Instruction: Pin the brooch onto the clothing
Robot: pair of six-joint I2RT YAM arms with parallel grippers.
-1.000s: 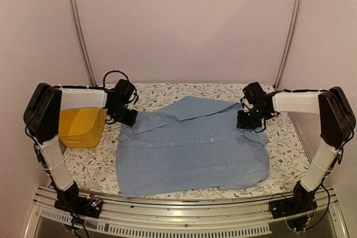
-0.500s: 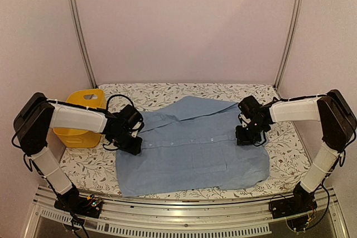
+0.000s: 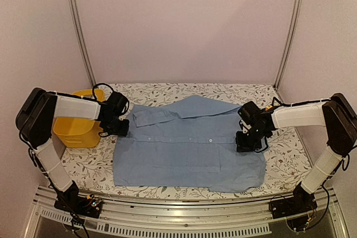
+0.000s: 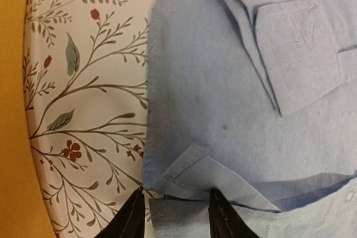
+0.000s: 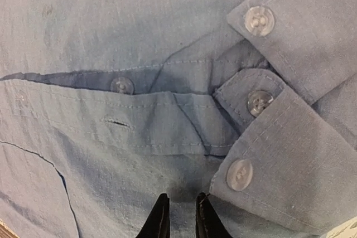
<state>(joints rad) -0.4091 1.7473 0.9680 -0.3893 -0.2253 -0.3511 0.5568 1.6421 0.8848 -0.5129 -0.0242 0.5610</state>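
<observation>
Looking down on a light blue shirt [image 4: 223, 82] filling the middle and right, with a folded sleeve [image 4: 312, 37] lying flat at the upper right and a tiny dark speck [image 4: 224, 127] near the centre. To the left, a white tablecloth [image 4: 83, 93] printed with grey twigs, green leaves and small red flowers, then a yellow basket [image 4: 11, 137] along the far edge. At the bottom, the left gripper [image 4: 177, 218], its two black fingertips [image 4: 133, 220] apart on either side of the shirt's turned-over hem corner.
</observation>
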